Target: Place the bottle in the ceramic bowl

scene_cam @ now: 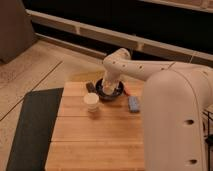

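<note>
The dark glossy ceramic bowl [111,94] sits at the far side of the wooden table [95,130]. My gripper [109,88] hangs straight down over the bowl at the end of the white arm [125,64], its tip inside or just above the bowl. The bottle is not separately visible; it is hidden by the gripper or lies in the bowl behind it.
A round cream cup [91,102] stands upright just left-front of the bowl. A small grey-blue block [133,104] lies right of the bowl. A small dark object [90,87] lies left of the bowl. A dark mat [32,125] lies on the floor to the left.
</note>
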You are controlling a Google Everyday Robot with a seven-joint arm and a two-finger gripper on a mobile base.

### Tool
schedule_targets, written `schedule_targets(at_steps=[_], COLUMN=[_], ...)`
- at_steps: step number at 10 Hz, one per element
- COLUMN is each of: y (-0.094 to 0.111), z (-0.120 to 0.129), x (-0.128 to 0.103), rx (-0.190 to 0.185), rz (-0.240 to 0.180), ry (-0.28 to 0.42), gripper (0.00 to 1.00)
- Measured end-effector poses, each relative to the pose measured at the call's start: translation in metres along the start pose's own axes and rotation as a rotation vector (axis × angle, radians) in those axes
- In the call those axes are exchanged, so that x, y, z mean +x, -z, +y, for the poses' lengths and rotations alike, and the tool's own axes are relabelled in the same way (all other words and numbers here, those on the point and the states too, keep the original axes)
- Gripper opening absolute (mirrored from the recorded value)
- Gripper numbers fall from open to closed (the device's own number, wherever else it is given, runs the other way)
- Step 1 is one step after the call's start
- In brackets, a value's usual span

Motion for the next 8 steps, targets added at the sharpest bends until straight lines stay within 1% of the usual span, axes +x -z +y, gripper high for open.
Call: schedule_targets(at_steps=[2,3,4,5,6,7,8], y=[-0.002,-0.006,-0.006,-0.007,-0.012,-0.016,-0.026], z=[-0.001,-0.002,-0.001,0.001,0.003,0.005,0.007], x=[-0.003,-0.015,-0.024,-0.034,-0.043,-0.045,-0.043], rx=[-0.004,-0.02,-0.032,-0.042,-0.051,-0.061,-0.07], rz=[-0.003,-0.023,-0.04,-0.058,-0.069,-0.066,-0.046], ry=[-0.007,-0.031,-0.038,-0.034,-0.021,-0.019,-0.025], gripper=[0.0,0.0,0.0,0.0,0.0,0.04,0.13])
